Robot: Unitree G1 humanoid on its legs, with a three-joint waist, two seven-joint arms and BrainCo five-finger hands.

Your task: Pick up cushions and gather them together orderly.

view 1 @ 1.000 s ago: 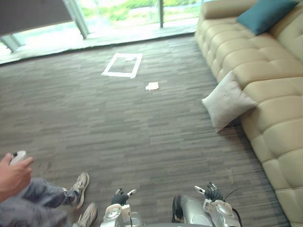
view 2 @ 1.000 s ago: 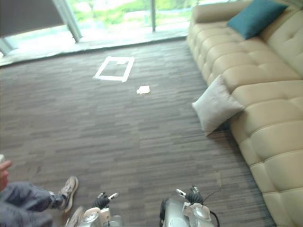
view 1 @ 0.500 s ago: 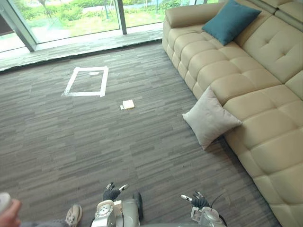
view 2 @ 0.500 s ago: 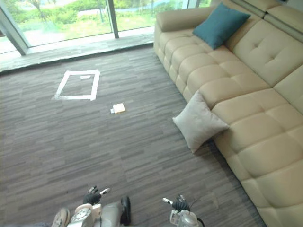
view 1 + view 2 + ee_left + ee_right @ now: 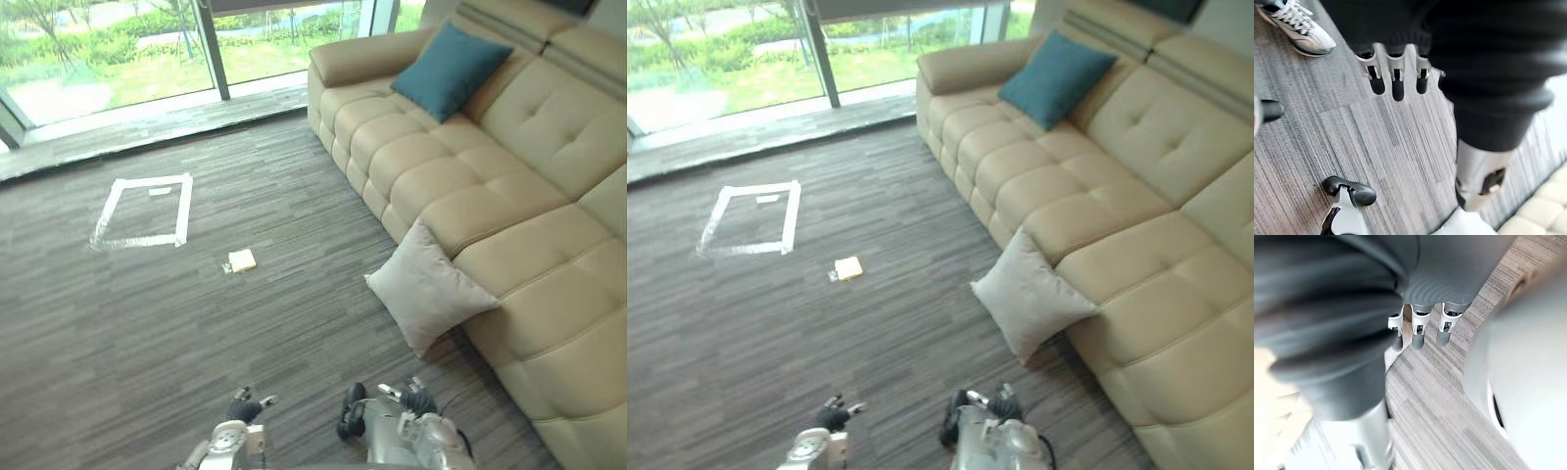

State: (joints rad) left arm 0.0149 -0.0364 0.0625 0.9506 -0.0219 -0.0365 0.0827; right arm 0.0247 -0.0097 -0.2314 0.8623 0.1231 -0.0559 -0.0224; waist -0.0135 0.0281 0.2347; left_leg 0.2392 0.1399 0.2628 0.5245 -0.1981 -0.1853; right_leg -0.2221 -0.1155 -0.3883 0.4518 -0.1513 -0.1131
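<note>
Above the grey carpeted floor, the left robot hand and right robot hand hang empty, fingers straight. The pale grey square cushion leans against the beige tufted sofa; the teal square cushion rests on its seat.

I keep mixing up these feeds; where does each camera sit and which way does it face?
Left eye view: on the head, facing down at carpet, sofa, grey cushion; left hand and right hand at its bottom.
Right eye view: beside it, same scene, same hands.
Left wrist view: on left wrist, along open fingers to carpet, person's shoe.
Right wrist view: on right wrist, along open fingers to carpet.
</note>
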